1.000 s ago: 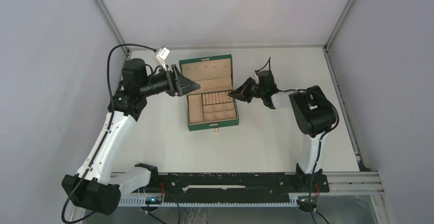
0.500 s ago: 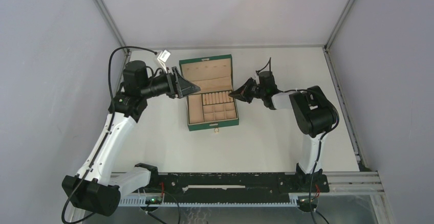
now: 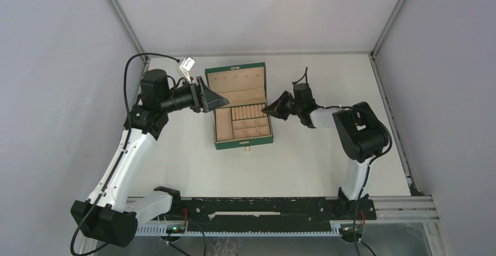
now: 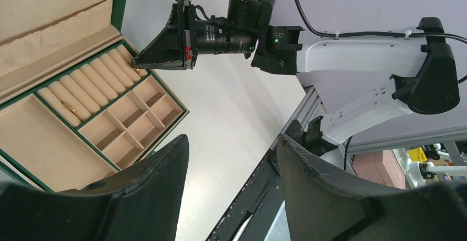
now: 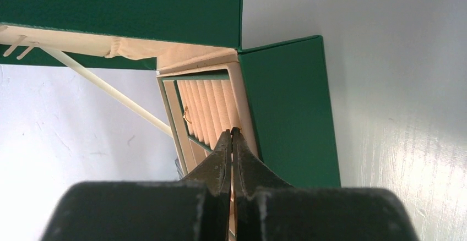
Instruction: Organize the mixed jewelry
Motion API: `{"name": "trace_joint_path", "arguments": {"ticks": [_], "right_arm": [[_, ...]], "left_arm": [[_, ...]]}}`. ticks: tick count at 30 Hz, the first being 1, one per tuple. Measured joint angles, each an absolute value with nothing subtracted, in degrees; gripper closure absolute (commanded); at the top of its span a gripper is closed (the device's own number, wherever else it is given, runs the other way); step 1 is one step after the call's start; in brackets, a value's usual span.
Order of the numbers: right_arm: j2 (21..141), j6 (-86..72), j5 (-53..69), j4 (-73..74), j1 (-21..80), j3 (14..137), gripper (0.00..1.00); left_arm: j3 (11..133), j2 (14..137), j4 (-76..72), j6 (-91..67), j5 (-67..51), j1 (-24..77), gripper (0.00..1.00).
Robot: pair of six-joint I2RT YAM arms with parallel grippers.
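I read the right gripper (image 5: 232, 133) as pressed together, its tip at the ring rolls (image 4: 93, 84) just inside the right wall of the green box (image 5: 286, 103). I cannot tell whether it pinches a piece. The left gripper (image 4: 231, 142) is spread, near the box's left side. 2 gold rings are at the rolls; no chain is visible. Risk: a tip lowered off a slot would press on a roll or the wall, shove the box, or drop a ring outside it.

Wht table (image 3: 304, 162), open grn box (image 3: 243, 144)
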State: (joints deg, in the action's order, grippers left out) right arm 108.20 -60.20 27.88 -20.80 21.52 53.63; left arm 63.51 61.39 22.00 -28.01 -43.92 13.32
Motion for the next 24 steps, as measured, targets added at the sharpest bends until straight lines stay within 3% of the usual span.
{"name": "trace_joint_path", "arguments": {"ticks": [6,17,20,24], "right_arm": [[106.89,-58.5,26.48,-18.28,21.58,53.6,0.84],[102.06,-54.54,24.21,-11.57,21.52,53.65,0.71],[101.23,-52.97,23.75,-8.75,21.52,54.57,0.73],[101.06,-49.67,22.26,-4.49,22.33,58.08,0.89]], "left_arm": [[63.51,61.47,21.98,-28.01,-44.29,13.32,0.35],[63.51,61.93,22.0,-27.99,-45.19,13.32,0.35],[63.51,61.93,22.0,-27.99,-45.21,13.32,0.35],[63.51,61.93,22.0,-28.01,-45.19,13.32,0.35]]}}
